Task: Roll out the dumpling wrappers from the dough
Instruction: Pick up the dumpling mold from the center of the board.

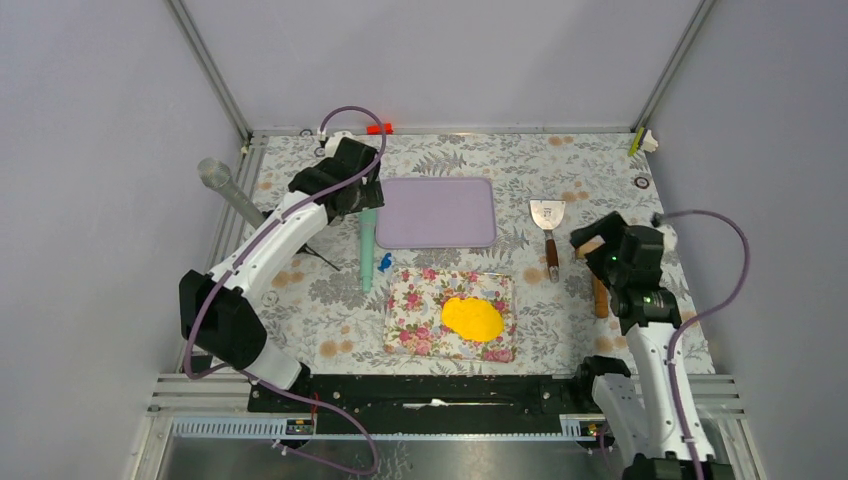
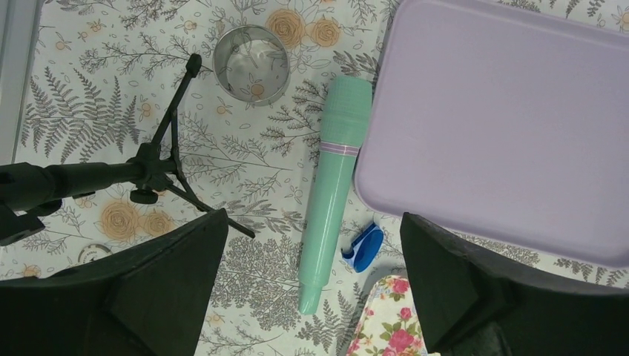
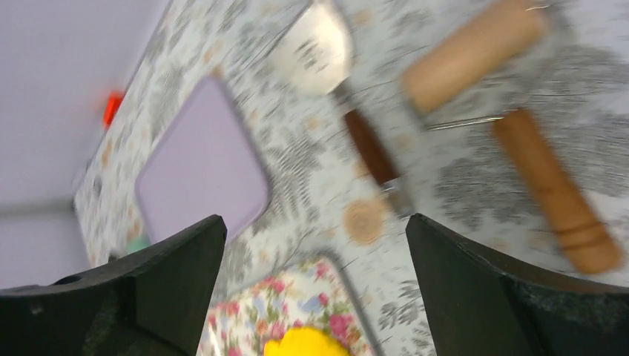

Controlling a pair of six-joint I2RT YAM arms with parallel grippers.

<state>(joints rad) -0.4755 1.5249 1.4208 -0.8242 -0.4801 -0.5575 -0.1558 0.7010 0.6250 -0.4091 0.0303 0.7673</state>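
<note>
Far left on the surface, your left claw [image 2: 311, 215] hangs over the mint-green microphone, released, with its 2 fingers spread wide and nothing between them. A metal ring cutter [image 2: 251, 64] stands just left of the microphone's far end, and the lilac tray [image 1: 436, 212] lies just to the microphone's right with no discs on it.

At the centre, near you, the dough [image 1: 472, 318] lies on the floral board [image 1: 410, 300] as 1 flattened, irregular yellow patch. Neither claw touches it. I see 0 dumpling wrappers in any view.

Further right, a spatula [image 1: 547, 215] lies beside the tray. Your right claw [image 3: 313, 219] hovers above the surface near a wooden hand roller [image 3: 475, 55], also released and gripping nothing. The right wrist view is blurred.

By my reckoning you are early in the task. The dough is pressed flat but looks uneven, so it probably needs more rolling. Cutting the rounds and moving them to the tray are both left to do.
</note>
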